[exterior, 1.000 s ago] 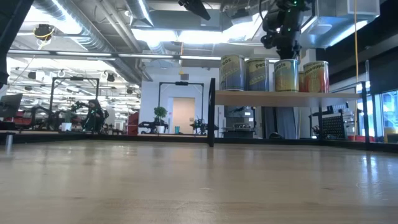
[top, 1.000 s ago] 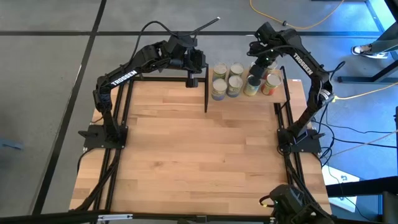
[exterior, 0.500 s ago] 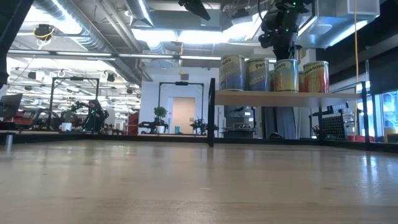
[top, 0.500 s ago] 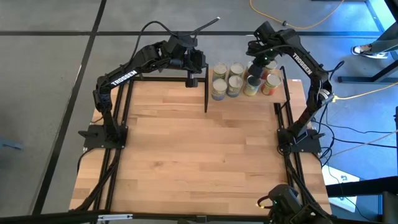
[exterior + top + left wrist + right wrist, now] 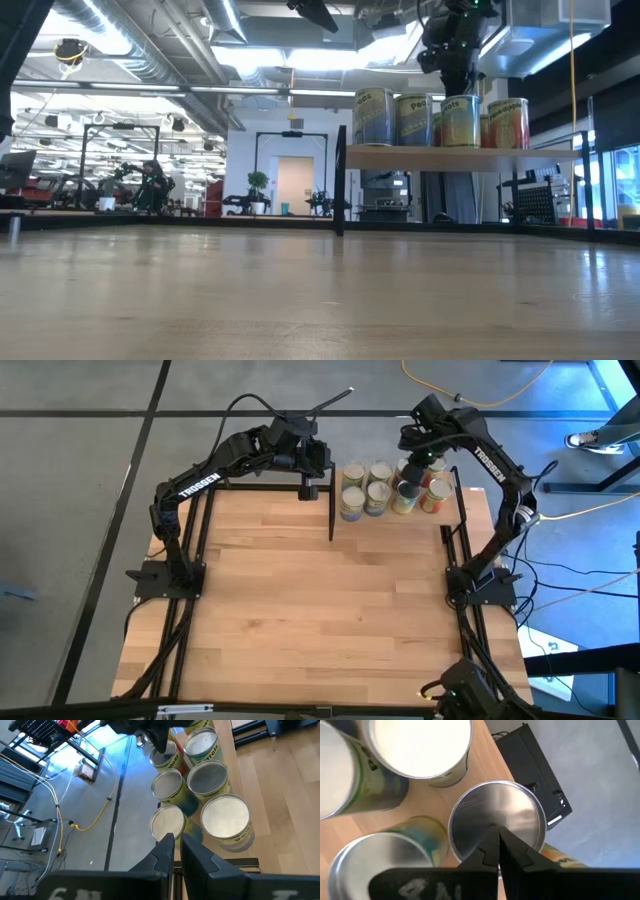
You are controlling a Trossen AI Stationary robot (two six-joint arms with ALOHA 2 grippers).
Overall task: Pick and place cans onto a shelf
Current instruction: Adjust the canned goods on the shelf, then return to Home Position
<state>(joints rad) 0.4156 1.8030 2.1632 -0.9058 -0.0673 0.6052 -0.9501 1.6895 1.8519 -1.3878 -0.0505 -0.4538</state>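
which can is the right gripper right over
The can with the bare, dull silvery top, directly beneath the shut right gripper; its neighbours' tops lie off to the sides.
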